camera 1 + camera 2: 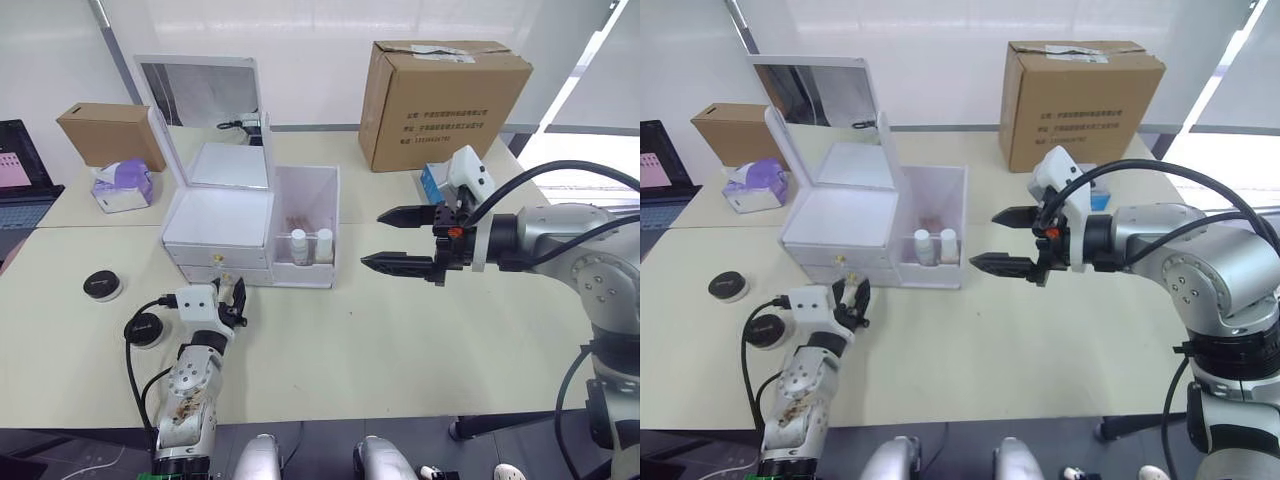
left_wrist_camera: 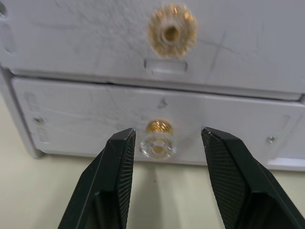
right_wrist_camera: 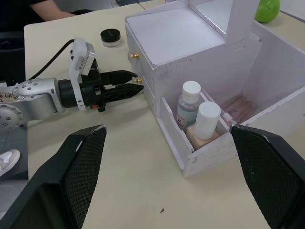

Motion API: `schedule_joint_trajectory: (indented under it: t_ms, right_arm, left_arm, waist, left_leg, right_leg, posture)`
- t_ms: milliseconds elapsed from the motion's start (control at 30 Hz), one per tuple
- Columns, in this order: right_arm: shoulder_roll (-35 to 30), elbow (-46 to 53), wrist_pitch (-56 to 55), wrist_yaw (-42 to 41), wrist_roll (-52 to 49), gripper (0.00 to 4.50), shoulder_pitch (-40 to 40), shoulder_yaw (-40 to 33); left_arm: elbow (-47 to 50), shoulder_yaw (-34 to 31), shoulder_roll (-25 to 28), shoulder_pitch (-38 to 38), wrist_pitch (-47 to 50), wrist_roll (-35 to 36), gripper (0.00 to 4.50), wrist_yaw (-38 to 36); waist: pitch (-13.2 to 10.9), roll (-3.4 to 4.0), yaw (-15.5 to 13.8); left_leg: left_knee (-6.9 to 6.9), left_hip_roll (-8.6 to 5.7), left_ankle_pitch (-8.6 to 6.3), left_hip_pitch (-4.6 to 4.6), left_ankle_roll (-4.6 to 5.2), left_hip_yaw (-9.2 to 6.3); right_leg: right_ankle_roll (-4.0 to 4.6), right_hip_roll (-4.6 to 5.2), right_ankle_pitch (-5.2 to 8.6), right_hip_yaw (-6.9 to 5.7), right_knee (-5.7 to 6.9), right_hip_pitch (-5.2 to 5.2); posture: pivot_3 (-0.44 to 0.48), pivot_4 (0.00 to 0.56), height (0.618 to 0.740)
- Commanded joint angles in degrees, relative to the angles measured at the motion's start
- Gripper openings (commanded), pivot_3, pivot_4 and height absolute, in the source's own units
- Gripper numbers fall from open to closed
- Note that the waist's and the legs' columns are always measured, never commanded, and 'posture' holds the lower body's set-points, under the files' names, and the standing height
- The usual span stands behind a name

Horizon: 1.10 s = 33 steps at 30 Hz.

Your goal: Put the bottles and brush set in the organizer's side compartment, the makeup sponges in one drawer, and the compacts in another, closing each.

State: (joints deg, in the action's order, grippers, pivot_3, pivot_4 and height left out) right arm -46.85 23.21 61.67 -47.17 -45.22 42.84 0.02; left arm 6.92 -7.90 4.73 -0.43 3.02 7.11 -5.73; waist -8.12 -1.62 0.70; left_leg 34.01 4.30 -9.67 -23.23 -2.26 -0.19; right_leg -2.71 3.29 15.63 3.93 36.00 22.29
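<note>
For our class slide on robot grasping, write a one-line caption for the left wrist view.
Open left pincer straddling the gold knob of the organizer's lower drawer, both drawers shut.

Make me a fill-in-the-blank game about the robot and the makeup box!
1. The two bottles stand in the box's ____ bin.
2. The left gripper has its fingers on either side of the ____ drawer's gold knob.
3. The mirror lid of the box is ____.
4. Two black-lidded round cases lie on the ____.

Missing words: side; lower; open; table
</note>
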Motion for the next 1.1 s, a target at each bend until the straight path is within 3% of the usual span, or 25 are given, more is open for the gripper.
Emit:
schedule_joint_trajectory:
  t_ms: [33,400,500,633,1100]
  right_arm:
    - [-0.17,1.39,-1.31,-0.08,0.35,4.50,0.41,-0.54]
    - [0.55,1.14,-1.57,0.14,0.37,4.50,0.33,-0.67]
    - [0.62,1.07,-1.72,0.28,0.66,4.50,0.28,-0.71]
    - [0.59,0.93,-1.86,0.18,0.75,4.50,0.14,-0.79]
    - [1.92,2.17,-1.94,0.73,0.73,4.50,-2.05,-0.87]
  left_arm:
    - [2.73,0.48,-0.54,-0.29,-2.02,-0.74,2.39,1.11]
    - [0.72,0.61,-0.81,-0.50,-0.42,0.30,2.39,1.01]
    - [0.32,0.90,-0.65,-0.67,-0.70,-0.15,1.80,0.93]
    - [0.33,1.30,-0.56,-0.57,-1.61,-0.46,0.58,0.68]
    - [13.04,1.14,3.95,10.86,5.16,7.91,0.55,-8.04]
  waist:
    - [0.00,0.00,-0.04]
    - [0.00,0.00,0.00]
    - [0.00,0.00,0.01]
    - [0.00,0.00,-0.03]
    - [0.00,0.00,-0.02]
  left_leg:
    - [0.00,0.00,0.00,0.00,0.00,0.00]
    - [0.00,0.00,0.00,0.00,0.00,0.00]
    - [0.00,-0.01,0.00,0.00,0.00,0.00]
    - [0.00,-0.01,0.00,0.00,0.00,0.00]
    - [-0.01,0.00,-0.01,-0.02,-0.01,0.02]
  right_leg:
    - [0.00,0.00,0.00,0.00,0.00,0.00]
    - [0.00,0.00,0.00,0.01,-0.01,0.01]
    - [0.00,0.00,0.00,0.01,-0.01,0.01]
    - [0.00,0.00,0.00,0.01,-0.01,0.00]
    - [0.34,0.03,0.20,0.04,-0.08,0.01]
  posture:
    - [0.000,0.150,0.740]
    - [0.000,0.150,0.740]
    - [0.000,0.150,0.740]
    - [0.000,0.150,0.740]
    - [0.000,0.150,0.740]
